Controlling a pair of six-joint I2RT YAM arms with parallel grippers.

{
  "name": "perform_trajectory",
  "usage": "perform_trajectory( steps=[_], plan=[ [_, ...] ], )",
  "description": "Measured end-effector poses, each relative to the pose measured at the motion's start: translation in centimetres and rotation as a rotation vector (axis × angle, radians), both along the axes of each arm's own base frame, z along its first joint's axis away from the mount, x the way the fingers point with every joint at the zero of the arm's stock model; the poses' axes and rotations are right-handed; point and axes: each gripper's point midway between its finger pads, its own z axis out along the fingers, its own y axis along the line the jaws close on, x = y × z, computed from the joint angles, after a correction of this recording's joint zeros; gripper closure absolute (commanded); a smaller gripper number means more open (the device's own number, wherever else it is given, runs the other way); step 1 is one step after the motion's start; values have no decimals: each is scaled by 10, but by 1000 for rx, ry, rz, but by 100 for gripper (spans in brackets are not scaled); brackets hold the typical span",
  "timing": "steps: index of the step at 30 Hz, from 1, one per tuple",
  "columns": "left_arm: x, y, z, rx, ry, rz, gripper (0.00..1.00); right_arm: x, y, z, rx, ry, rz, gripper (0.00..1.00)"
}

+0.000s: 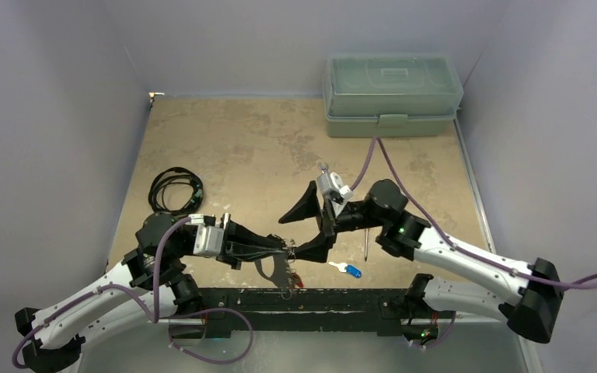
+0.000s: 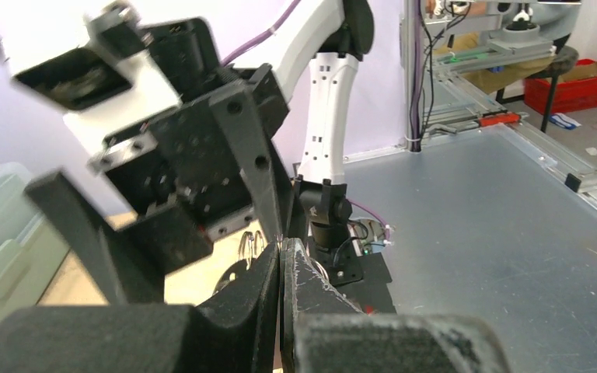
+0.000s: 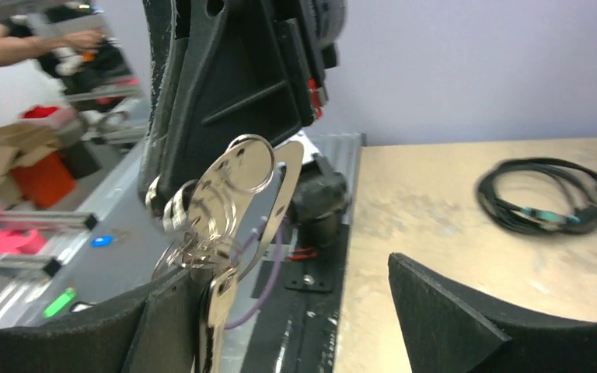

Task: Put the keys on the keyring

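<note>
Far left, the coiled cable (image 1: 175, 190) lies well apart from the work and should not interfere. The left gripper (image 1: 280, 250) is clamped tight on the keyring (image 1: 278, 268), holding it off the table (image 1: 241, 140) close to the black base rail (image 1: 319, 299) at the near edge. The flat plate hangs below the closed fingers, its wire rings turned toward the other arm.

The right gripper (image 1: 289, 238) has its jaws spread wide with nothing pinched, the tip of the near finger at the ring end. In its wrist view a metal key blade (image 3: 221, 311) dangles from the rings right beside one finger (image 3: 163, 326).

The main risk is a sideways knock. If the right fingers close off-line they could lever the plate in the left pinch, which looks thin, and a dropped keyring would likely land on the rail or behind it. A finger could also snag the dangling blade.

Just right of the grippers a blue-headed key (image 1: 350, 270) lies flat on the table near the rail. It is small enough to skid when grasped, and a screwdriver (image 1: 366, 245) sits just beyond it.

There is open room on the far and left parts of the table. The toolbox (image 1: 392, 93) takes up the far right corner, and walls close in both sides.
</note>
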Motion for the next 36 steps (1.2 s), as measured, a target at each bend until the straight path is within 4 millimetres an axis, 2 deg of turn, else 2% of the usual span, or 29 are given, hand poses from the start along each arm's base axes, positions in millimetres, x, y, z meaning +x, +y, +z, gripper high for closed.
perform_trajectory(
  steps=[3,6,9,13,16,23,36],
  plan=[
    [2,4,1,-17,-1,27,100,6,-16,12,11,-48,-110,18],
    [3,8,5,-39,-8,45,100,8,-42,35,59,-120,-224,32],
    [4,9,7,-52,-11,56,100,1,-65,60,137,-181,-278,45],
    [6,8,8,-60,-5,65,100,-17,-81,82,231,-233,-243,62],
    [6,9,10,-69,-9,67,100,-20,-75,81,244,-232,-207,65],
    [7,8,7,-66,-6,68,100,-12,-52,51,169,-167,-159,72],
    [12,8,10,-83,2,93,100,-25,-32,54,211,-154,-77,78]
  ],
)
